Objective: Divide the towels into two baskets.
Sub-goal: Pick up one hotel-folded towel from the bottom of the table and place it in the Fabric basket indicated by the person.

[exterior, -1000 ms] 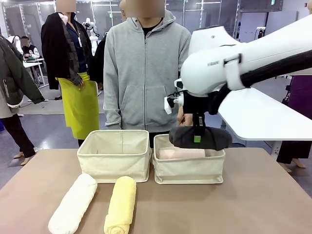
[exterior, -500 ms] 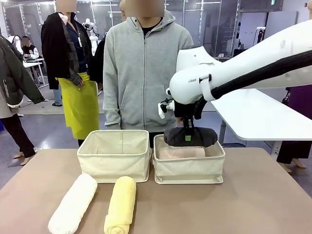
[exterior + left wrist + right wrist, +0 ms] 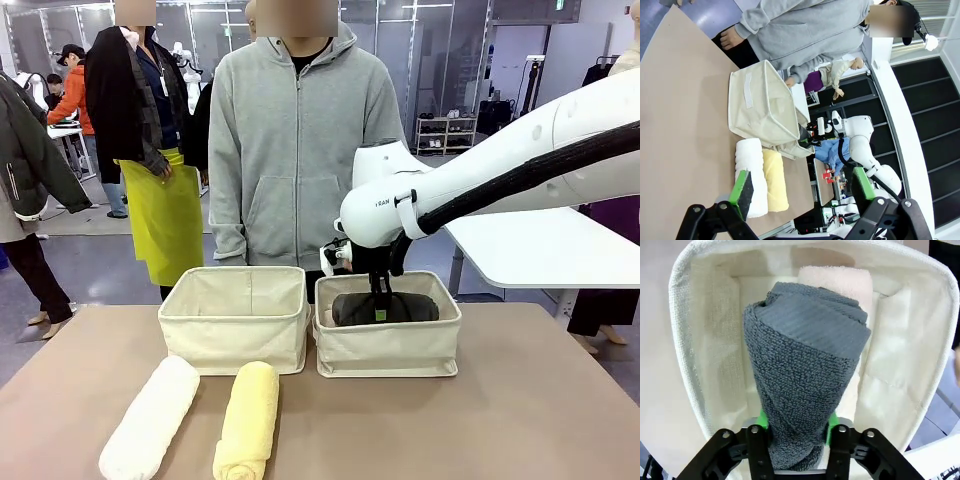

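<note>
The right gripper is down inside the right basket, with the grey towel between its green pads. The pads touch the towel's sides, but I cannot tell whether they squeeze it or just rest against it. The grey towel lies lengthwise in that basket, its top about level with the rim. It sits on or against the pink towel, which lies in the same basket with its end close to the left wall. The left basket stands just beside the right one, the two near the far edge of the table, in front of a person in a grey hoodie. The white towel and the yellow towel lie on the table in front of the left basket, side by side. The left gripper hangs above the table with its jaws wide apart and nothing between them.
</note>
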Tool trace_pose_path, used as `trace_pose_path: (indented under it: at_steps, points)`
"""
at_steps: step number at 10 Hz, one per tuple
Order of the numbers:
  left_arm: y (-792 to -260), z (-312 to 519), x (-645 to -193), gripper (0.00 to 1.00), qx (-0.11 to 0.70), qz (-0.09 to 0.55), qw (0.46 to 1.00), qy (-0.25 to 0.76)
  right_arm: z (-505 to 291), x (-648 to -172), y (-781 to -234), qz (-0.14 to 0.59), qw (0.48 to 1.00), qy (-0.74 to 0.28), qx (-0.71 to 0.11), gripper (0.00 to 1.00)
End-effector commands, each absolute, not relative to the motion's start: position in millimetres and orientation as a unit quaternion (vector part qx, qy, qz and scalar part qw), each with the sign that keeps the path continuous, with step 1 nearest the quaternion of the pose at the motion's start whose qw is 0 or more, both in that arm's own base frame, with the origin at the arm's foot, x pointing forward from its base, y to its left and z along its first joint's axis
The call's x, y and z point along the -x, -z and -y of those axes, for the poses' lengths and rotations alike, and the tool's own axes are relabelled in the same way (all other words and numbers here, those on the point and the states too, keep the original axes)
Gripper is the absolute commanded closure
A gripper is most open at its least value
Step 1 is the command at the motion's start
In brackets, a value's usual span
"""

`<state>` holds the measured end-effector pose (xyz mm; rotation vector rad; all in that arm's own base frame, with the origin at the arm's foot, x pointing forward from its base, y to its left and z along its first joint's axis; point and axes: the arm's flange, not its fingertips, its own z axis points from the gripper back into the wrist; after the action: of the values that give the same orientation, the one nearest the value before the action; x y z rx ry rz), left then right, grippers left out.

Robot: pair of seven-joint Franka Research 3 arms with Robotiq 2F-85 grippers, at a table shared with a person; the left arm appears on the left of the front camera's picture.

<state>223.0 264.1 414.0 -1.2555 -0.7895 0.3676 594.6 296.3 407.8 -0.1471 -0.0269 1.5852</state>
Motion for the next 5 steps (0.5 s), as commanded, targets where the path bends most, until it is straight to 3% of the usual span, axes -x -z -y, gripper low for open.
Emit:
trace_pose_path:
  at_steps: [1,2,5]
  points:
    - [-416.6,-265.5,-219.7,0.00,0.571,0.361,0.720,-0.162,-292.9,-587.6,-417.4,0.017,0.696,-0.713,0.084,0.05]
    - [-416.6,-265.5,-219.7,0.00,0.571,0.361,0.720,-0.162,-291.9,-586.1,-421.8,0.018,0.696,-0.712,0.087,0.00]
    - [-416.6,-265.5,-219.7,0.00,0.571,0.361,0.720,-0.162,-294.1,-577.2,-439.1,0.033,0.698,-0.710,0.089,0.00]
